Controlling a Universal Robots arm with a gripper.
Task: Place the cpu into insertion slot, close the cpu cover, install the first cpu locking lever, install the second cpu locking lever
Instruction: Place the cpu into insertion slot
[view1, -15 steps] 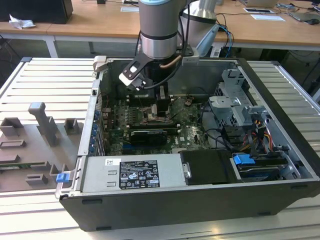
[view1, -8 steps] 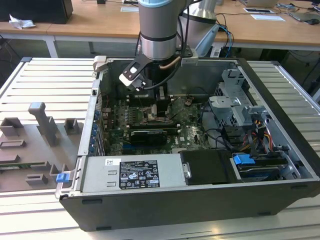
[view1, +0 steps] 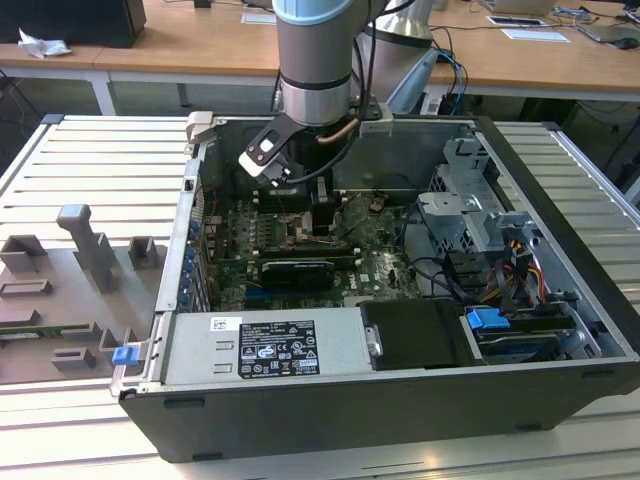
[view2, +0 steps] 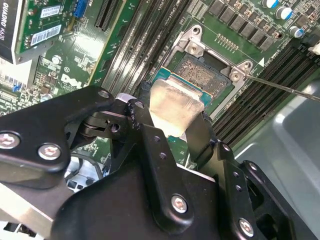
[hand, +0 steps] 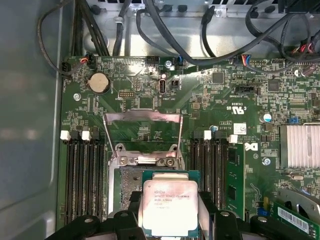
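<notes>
First wrist view showed you the fingers (hand: 207, 202) clamped on two opposite edges of the cpu (hand: 170, 207), held over the socket (hand: 127, 182); the socket's bare part lay just beyond the cpu, toward the cover (hand: 142, 117), which stood raised and open.

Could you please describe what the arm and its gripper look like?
The arm is a silver-grey cylinder with a pale blue band at its top. A copper-coloured cable loops at its wrist, beside a black-and-white module. The gripper is matte black, built of flat jointed links fastened with silver screws.
</notes>
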